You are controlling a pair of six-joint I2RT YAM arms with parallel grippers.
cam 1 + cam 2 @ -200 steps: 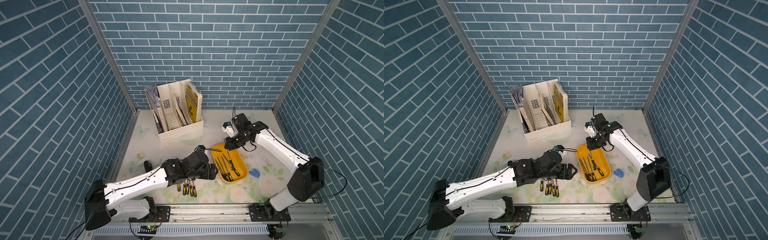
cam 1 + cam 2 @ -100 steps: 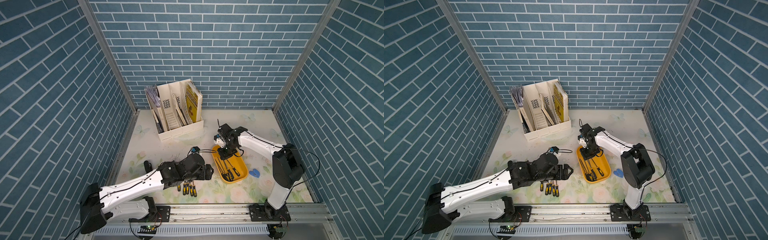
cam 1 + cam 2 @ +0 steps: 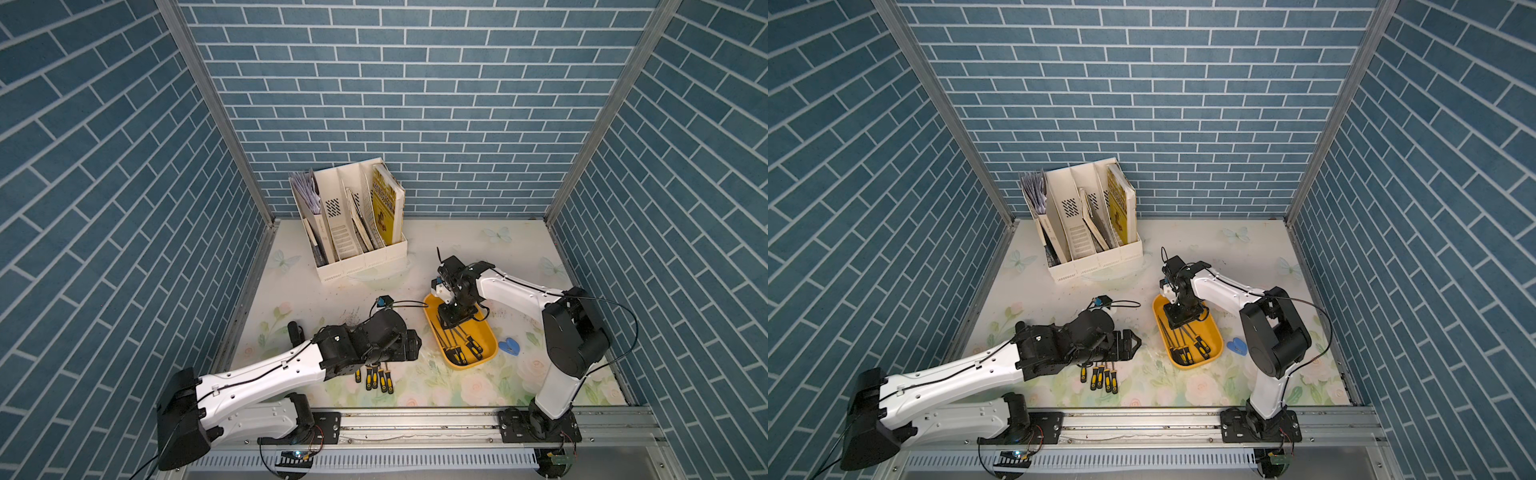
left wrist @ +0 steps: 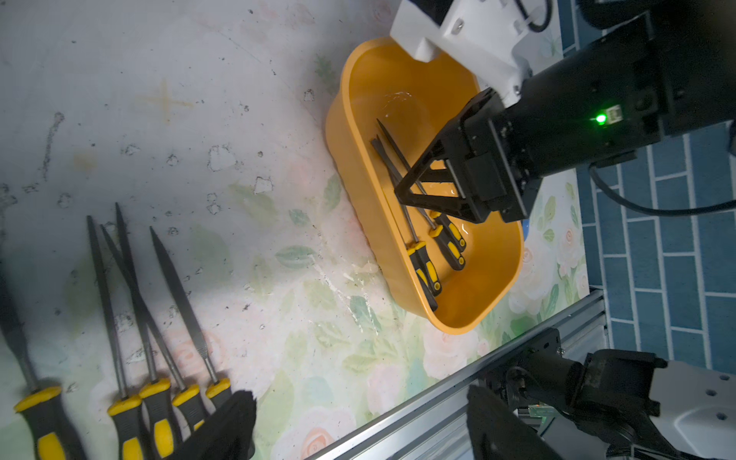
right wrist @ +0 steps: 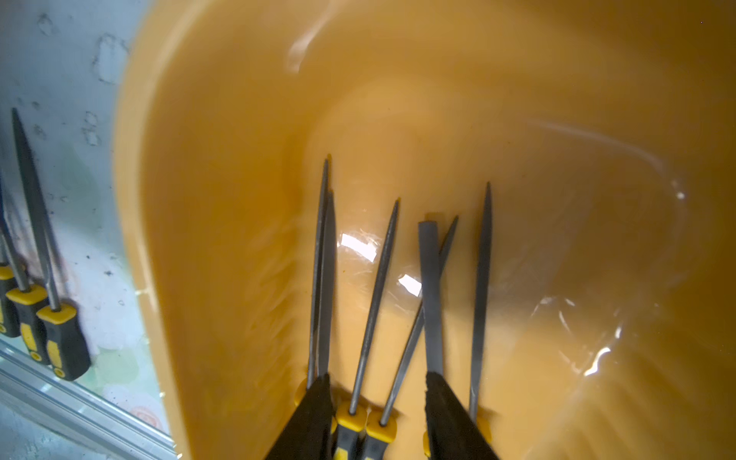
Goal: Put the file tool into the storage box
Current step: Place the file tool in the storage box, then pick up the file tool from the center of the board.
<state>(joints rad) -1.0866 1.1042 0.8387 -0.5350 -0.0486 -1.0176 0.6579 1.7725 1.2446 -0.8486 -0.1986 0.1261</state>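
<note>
Files [image 5: 432,298], six, in one storage box [image 5: 223,199]; five loose files [image 4: 176,286] on table [image 4: 199,99].

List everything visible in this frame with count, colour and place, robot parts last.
storage box: one, orange-yellow, right of centre
boxed files: about six, grey, black-yellow handles, on its floor
loose files: five, same colours, side by side near the front rail
organizer: one, white, back of the table, holding books
small object: one, blue, beside the storage box
left tool: one, black, open, above the loose files
right tool: one, black, open, low inside the storage box
</note>
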